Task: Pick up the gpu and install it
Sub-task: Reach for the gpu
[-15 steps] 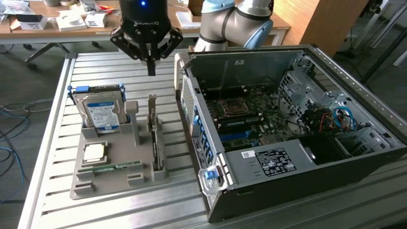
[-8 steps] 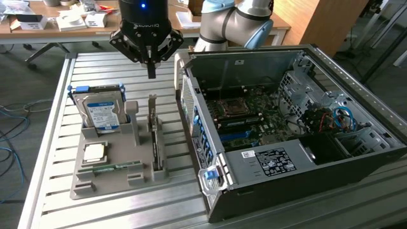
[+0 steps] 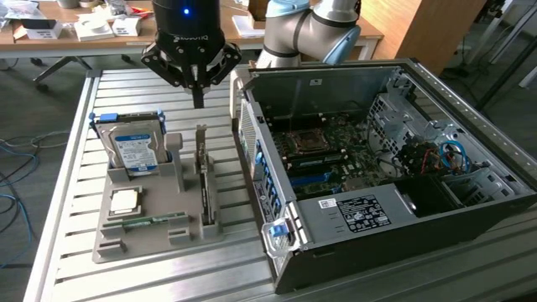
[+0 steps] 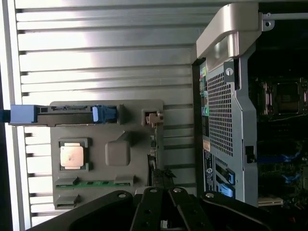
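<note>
Slatted metal table (image 3: 151,277) bearing an open computer case (image 3: 361,207) with its motherboard exposed. Just beside the case, on the exterior view's left, sits a grey holder tray (image 3: 134,242). The gpu (image 3: 204,182) (image 4: 155,168) stands on edge in the tray slot nearest the case. Its long axis lies parallel to the case wall and runs away from the exterior camera. Its silver bracket rises at the far end. Seen edge-on, it is a thin, dark, flat card. The gripper (image 3: 199,97) hangs above the tray, clear of the gpu, fingers drawn together and grasping nothing.
</note>
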`<state>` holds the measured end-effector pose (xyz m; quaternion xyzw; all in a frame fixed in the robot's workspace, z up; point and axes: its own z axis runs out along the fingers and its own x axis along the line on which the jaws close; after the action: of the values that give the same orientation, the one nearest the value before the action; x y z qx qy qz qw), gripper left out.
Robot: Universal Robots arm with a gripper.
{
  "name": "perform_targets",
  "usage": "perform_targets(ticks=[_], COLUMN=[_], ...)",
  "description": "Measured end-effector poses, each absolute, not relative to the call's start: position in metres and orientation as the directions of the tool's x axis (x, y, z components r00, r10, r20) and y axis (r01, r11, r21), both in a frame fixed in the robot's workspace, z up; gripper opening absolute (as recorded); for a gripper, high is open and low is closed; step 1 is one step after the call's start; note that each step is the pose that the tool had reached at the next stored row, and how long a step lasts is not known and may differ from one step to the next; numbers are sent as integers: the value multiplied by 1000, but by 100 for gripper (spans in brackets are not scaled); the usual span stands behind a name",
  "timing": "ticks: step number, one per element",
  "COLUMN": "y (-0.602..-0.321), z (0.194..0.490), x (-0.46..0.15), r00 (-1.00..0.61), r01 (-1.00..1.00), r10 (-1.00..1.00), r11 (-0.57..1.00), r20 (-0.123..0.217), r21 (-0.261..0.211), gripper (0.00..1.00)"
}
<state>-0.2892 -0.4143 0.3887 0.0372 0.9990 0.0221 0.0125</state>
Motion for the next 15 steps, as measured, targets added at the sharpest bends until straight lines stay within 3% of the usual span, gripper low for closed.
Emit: perform_targets(ticks=[15], y=[-444], z=[388], x=[-293], r00=[-997], r01=[74], r10=[75], r11=[996], r20=[-23], r21=[45], gripper=[11])
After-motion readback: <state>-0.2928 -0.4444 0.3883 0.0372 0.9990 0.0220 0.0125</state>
